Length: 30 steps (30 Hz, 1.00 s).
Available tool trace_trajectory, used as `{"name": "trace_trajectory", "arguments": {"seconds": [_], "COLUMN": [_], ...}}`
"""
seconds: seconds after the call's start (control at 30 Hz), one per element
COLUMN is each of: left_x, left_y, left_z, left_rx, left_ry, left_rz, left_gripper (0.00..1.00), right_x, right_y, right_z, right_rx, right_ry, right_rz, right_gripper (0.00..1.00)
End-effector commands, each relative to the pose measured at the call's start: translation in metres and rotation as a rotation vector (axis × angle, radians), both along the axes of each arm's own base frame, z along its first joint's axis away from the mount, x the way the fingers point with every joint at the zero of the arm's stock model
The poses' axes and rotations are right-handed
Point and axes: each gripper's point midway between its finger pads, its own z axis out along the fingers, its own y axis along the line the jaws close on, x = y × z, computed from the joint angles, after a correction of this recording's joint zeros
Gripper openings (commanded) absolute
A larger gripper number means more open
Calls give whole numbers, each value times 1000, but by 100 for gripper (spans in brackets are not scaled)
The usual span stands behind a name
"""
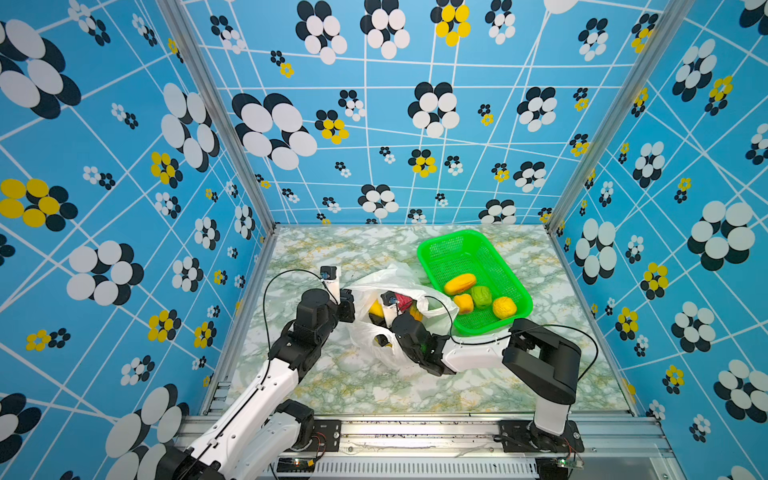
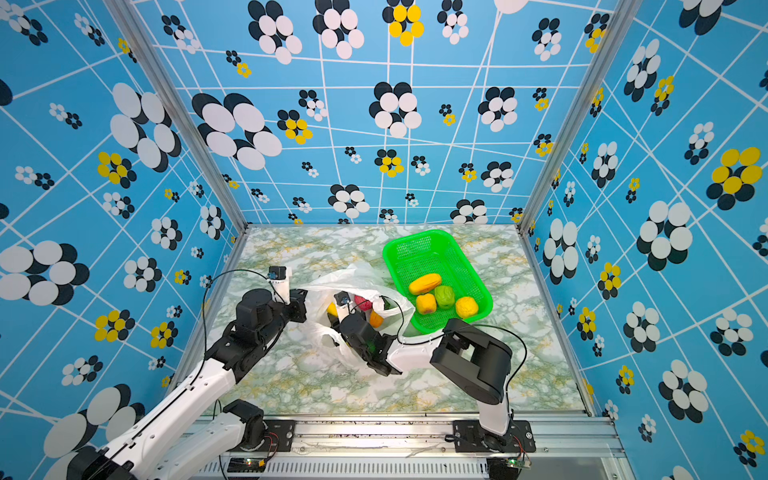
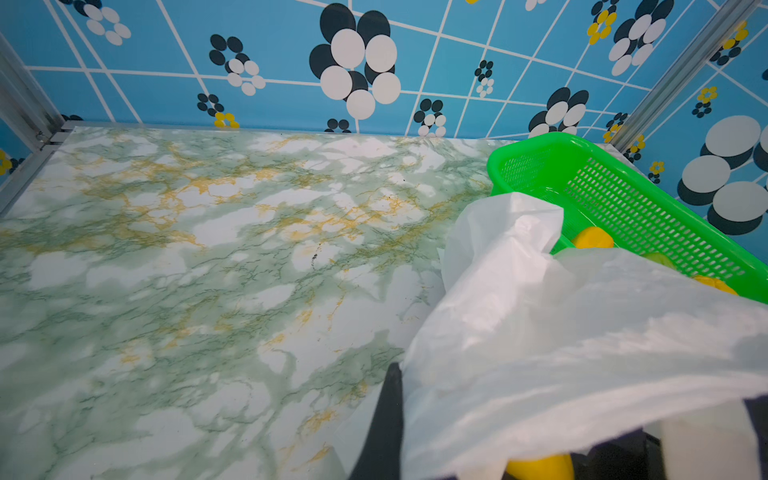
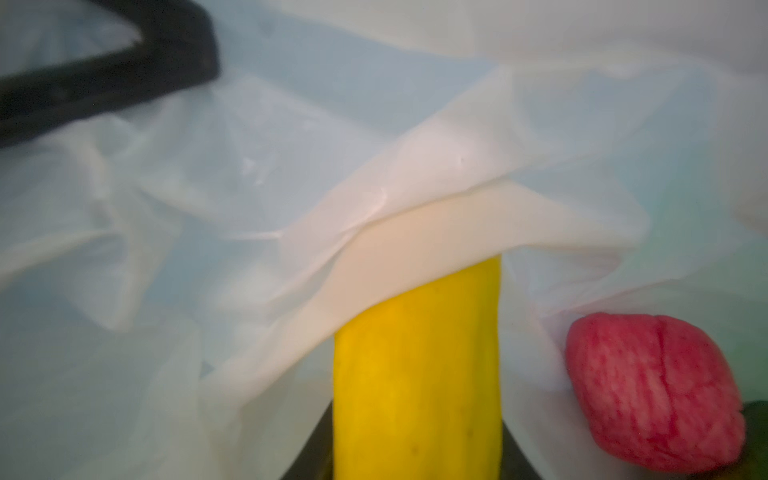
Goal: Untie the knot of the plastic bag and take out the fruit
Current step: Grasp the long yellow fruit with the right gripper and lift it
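Observation:
The white plastic bag (image 1: pixel 374 349) (image 2: pixel 345 276) lies open-mouthed mid-table; the knot is out of view. My left gripper (image 1: pixel 347 309) (image 2: pixel 300 309) is shut on the bag's left rim and holds it up. In the left wrist view one dark finger (image 3: pixel 388 424) shows against the film (image 3: pixel 582 332). My right gripper (image 1: pixel 379 318) (image 2: pixel 332 318) reaches inside the bag. Its jaws sit against both sides of a long yellow fruit (image 4: pixel 417 374), half under a fold of bag (image 4: pixel 291 187). A pinkish-red fruit (image 4: pixel 656 390) (image 1: pixel 403 300) lies beside it.
A green mesh basket (image 1: pixel 432 253) (image 2: pixel 395 249) (image 3: pixel 623 199) stands just right of the bag, close to my right arm. It holds several fruits, among them a yellow-orange oval (image 1: pixel 459 284) and a green one (image 1: pixel 481 296). Patterned walls close three sides.

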Motion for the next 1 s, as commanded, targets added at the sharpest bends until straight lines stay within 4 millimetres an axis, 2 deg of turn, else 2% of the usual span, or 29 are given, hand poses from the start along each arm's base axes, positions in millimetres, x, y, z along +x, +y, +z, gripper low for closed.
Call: {"name": "trace_trajectory", "arguments": {"seconds": [0.0, 0.07, 0.13, 0.2, 0.3, 0.4, 0.47, 0.57, 0.67, 0.7, 0.77, 0.97], "left_x": [1, 1, 1, 2, 4, 8, 11, 14, 15, 15, 15, 10], "left_y": [16, 23, 27, 28, 25, 21, 19, 18, 17, 17, 17, 19], "left_z": [16, 18, 22, 26, 25, 20, 17, 13, 10, 10, 10, 10], "left_rx": [13, 25, 32, 35, 35, 38, 44, 47, 48, 49, 50, 46], "left_ry": [-51, -60, -74, -85, -86, -70, -59, -51, -46, -44, -44, -51], "left_rz": [83, 120, 139, 143, 132, 120, 118, 117, 116, 116, 115, 112], "left_gripper": [0, 0, 0, 0, 0, 0, 0, 0, 0, 0, 0, 0], "right_x": [34, 52, 65, 68, 65, 54, 42, 12, -17, -23, -33, -39], "right_y": [-31, -41, -42, -36, -24, -5, 3, 12, 7, 5, -2, -11], "right_z": [-13, -28, -45, -57, -57, -50, -39, -16, 4, 16, 24, 44], "right_rx": [-58, -87, -117, -101, -35, 31, 83, 190, 297, 342, 381, 396], "right_ry": [13, 74, 134, 170, 161, 138, 103, 28, -38, -69, -97, -138], "right_rz": [-258, -344, -381, -365, -299, -156, -72, 109, 246, 272, 305, 316], "right_gripper": [35, 36, 30, 29, 34, 44, 46, 47, 48, 48, 48, 45]}}
